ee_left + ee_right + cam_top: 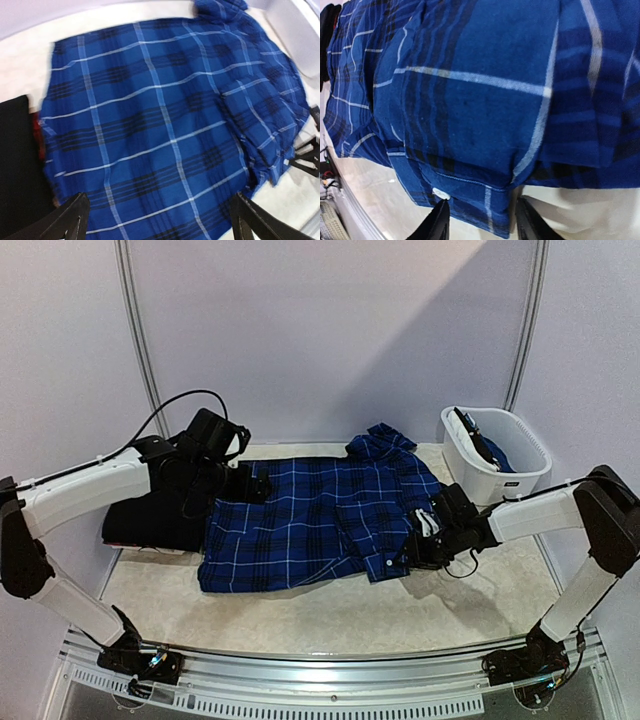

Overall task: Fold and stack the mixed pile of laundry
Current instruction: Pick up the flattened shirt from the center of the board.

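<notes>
Cuff (465,187) of blue plaid cloth shirt (485,100) lay inside half-closed right gripper (480,220), hold uncertain; shallow bite might slip; left gripper (159,210) gaped empty.

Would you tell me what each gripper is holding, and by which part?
Left gripper: nothing, jaws open. Right gripper: jaws straddle a buttoned edge of the blue plaid shirt; whether held cannot be told.

Nothing legible on show at the moment: the one candidate is a small dark label (511,480) on the near wall of the white basket (468,462), far right, print too tiny to read.
</notes>
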